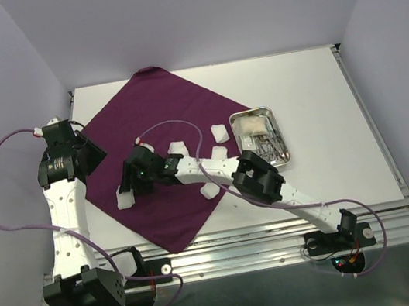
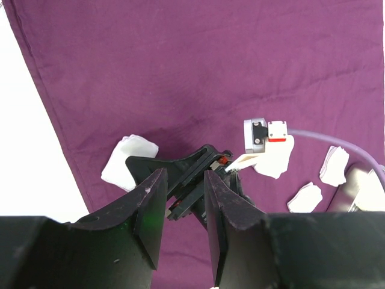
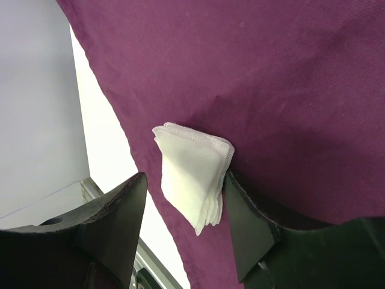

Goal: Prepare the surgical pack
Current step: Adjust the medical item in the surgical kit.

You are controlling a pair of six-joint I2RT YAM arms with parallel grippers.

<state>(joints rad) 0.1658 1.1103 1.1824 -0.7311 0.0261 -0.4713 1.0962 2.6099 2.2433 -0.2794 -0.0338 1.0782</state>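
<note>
The dark purple cloth [image 1: 175,118] lies spread as a diamond on the white table. White gauze pads are scattered over it; one pad [image 1: 125,200] sits at the cloth's left edge. My right gripper [image 1: 127,188] reaches across and straddles that pad [image 3: 192,174]. Its jaws are open: the right finger [image 3: 240,211] touches the pad's edge, the left finger [image 3: 120,211] stands apart. My left gripper [image 2: 183,183] hovers above the cloth's left side, open, with nothing between its fingers. The steel tray [image 1: 281,138] to the right of the cloth holds a gauze pad and thin metal instruments [image 1: 270,148].
Other loose pads lie at mid-cloth [image 1: 178,148], toward the right corner [image 1: 219,132] and near the right arm's forearm [image 1: 210,190]. The pad between the right fingers lies close to the cloth's border and the bare table [image 3: 102,132]. An aluminium rail [image 1: 282,238] runs along the near edge.
</note>
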